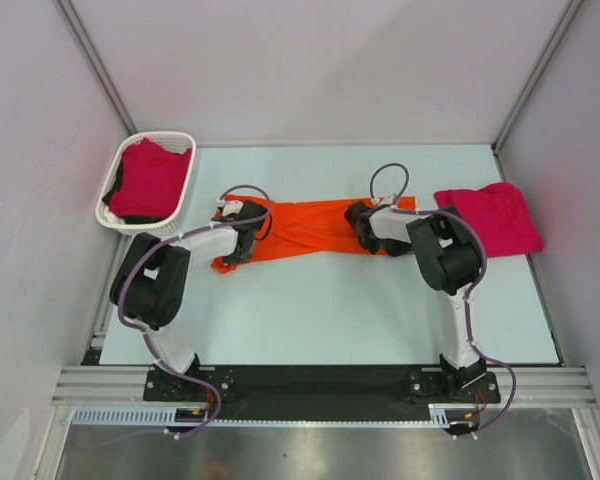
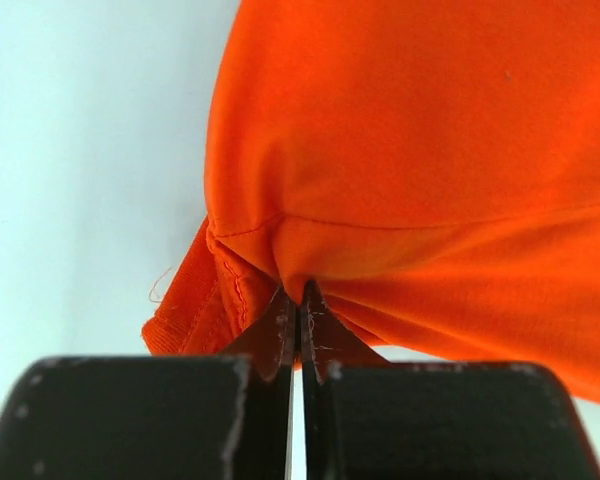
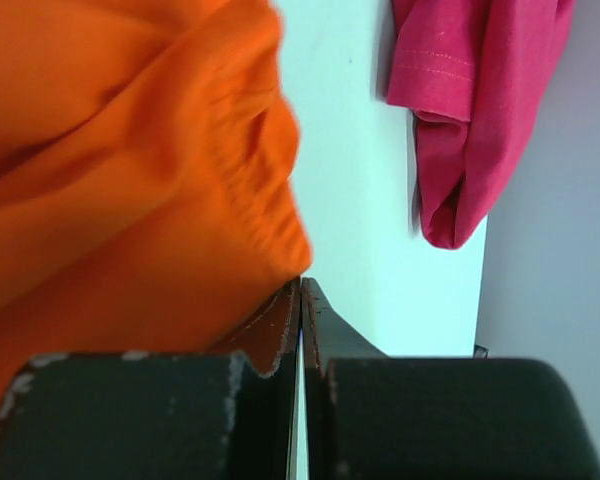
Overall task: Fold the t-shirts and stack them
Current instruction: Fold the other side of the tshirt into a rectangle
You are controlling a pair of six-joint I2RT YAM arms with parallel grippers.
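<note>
Orange t-shirt (image 1: 300,228) lies stretched, long axis running left to right

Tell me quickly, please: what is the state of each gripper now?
Left gripper: closed, pinching a fold of the orange t-shirt.
Right gripper: closed, seemingly pinching the same t-shirt's edge.

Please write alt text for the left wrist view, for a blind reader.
The left gripper is shut on a bunched fold of a bright orange cloth t-shirt that fills most of the view. A pale table shows beside it.
</note>
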